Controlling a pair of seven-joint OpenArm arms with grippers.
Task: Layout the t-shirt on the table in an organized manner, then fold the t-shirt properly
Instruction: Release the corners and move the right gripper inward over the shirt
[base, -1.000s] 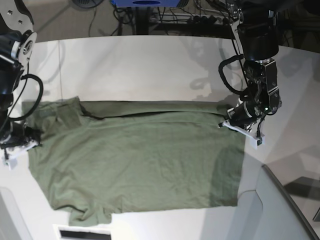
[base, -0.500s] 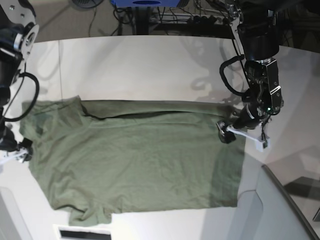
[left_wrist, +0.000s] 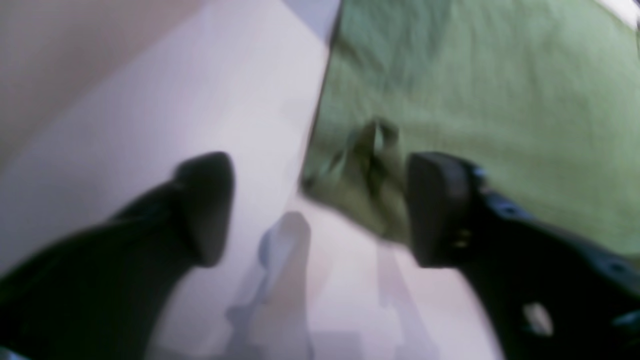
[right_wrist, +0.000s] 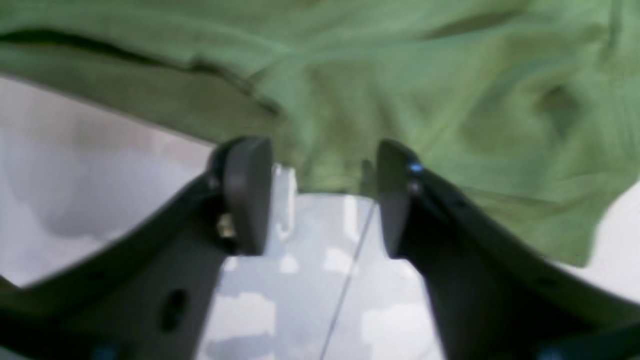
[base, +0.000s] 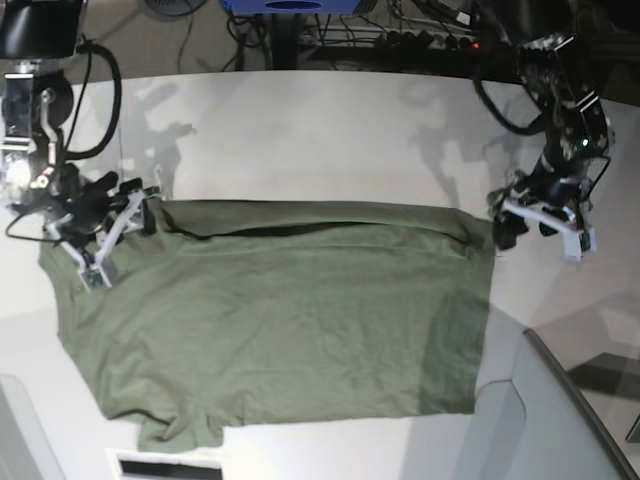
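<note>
The olive-green t-shirt lies spread flat on the white table, with a narrow fold along its far edge and a sleeve poking out at the near left. My left gripper hovers just off the shirt's far right corner. In the left wrist view my left gripper is open, and the puckered shirt corner lies just beyond the fingertips, untouched. My right gripper is above the far left sleeve. In the right wrist view my right gripper is open, with the shirt's edge ahead of it.
A grey angled panel rises at the near right, close to the shirt's right hem. Cables and a blue stand lie beyond the table's far curved edge. A dark slot sits at the near edge below the sleeve.
Both grippers opened and let go of the shirt. The left arm lifted off to the right of the far right corner. The right arm swung from the left edge to the far left sleeve.
</note>
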